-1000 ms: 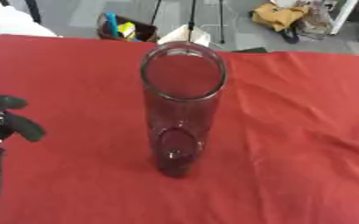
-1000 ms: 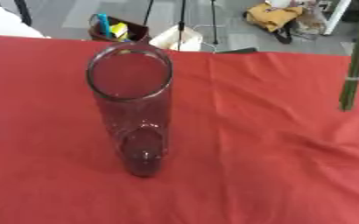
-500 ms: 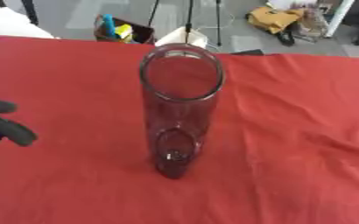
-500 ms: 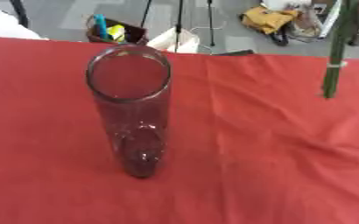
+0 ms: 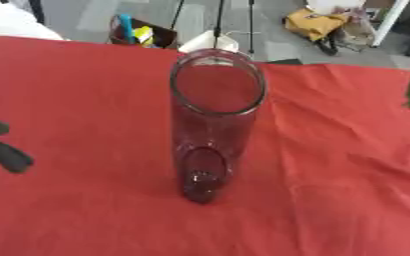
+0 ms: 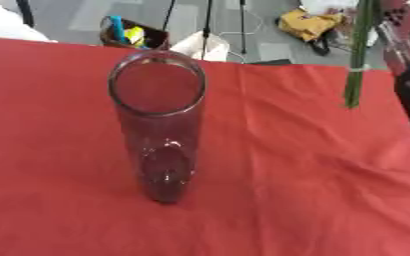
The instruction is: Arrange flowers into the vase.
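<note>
At the left edge of the left eye view, about mid-height, the left hand [image 5: 0, 150] shows only as a few black fingers over the red cloth [image 5: 86, 100]. They hold nothing, but too little of them is in frame to tell whether they are released or clenched. The hand is well apart from the vase.

The cloth covers the whole worktop, with soft creases running across its right half.

A little left of centre stands the vase [image 6: 159, 130], a tall clear glass cylinder with a purplish tint. It is upright on the cloth, its round mouth open toward the camera and its base nearer the lower middle of the frame. Nothing can be seen inside it.

In the upper right of the right eye view a bundle of thin green stems [image 6: 360, 55] hangs nearly straight down from the top edge. A pale band wraps the stems partway along. Their cut ends stop in the air above the cloth, to the right of the vase mouth and well apart from it. The blooms are out of frame. Where the bundle is held is out of frame too, and the right hand shows only in part, at the right edge of the right eye view.

Beyond the far edge of the worktop lies a grey floor [image 5: 95, 15] with stand legs, a white cone shape and a yellow bag [image 6: 305, 22].
</note>
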